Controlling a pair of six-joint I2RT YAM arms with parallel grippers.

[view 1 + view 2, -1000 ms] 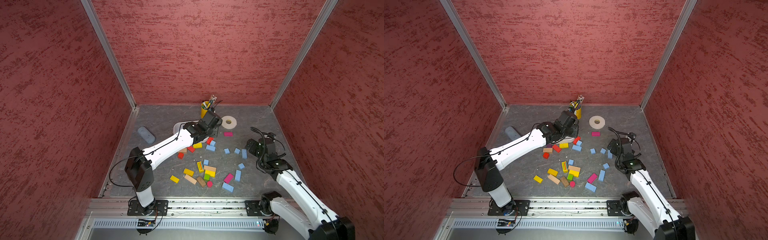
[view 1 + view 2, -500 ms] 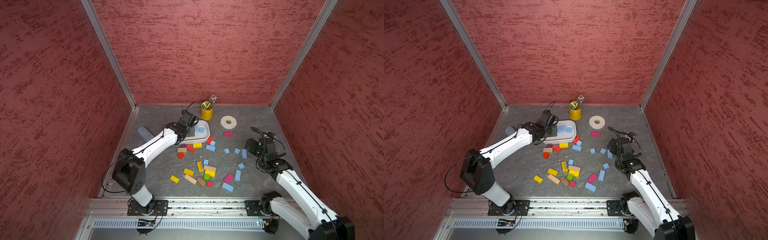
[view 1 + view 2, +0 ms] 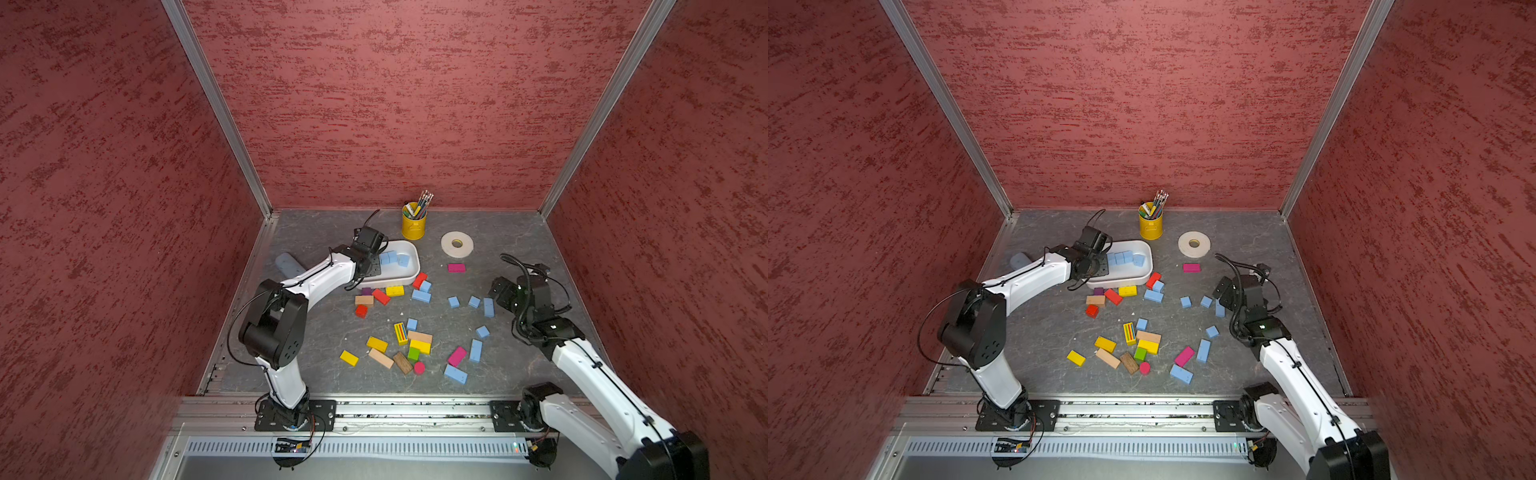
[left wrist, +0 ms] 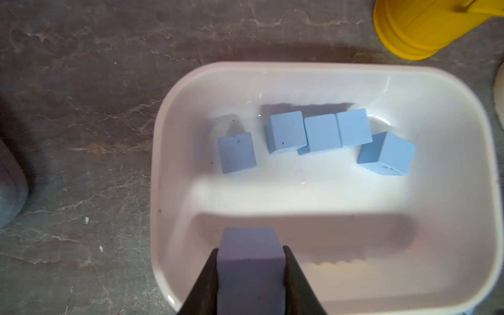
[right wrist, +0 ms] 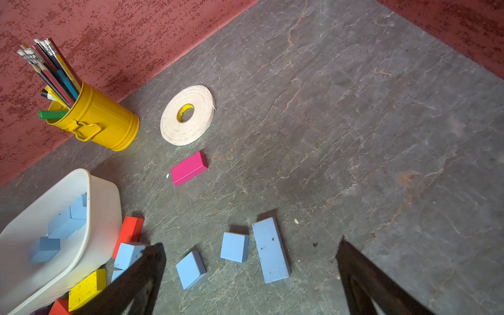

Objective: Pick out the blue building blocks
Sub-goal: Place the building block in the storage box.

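Clamped in the left gripper, a blue block has been swung over the white tray for release, while the right gripper is held wide open, empty.

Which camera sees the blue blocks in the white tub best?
The left wrist view: it looks straight down into the white tub, showing five blue blocks clearly. Both top views show them tiny. The right wrist view catches only some, at an angle.
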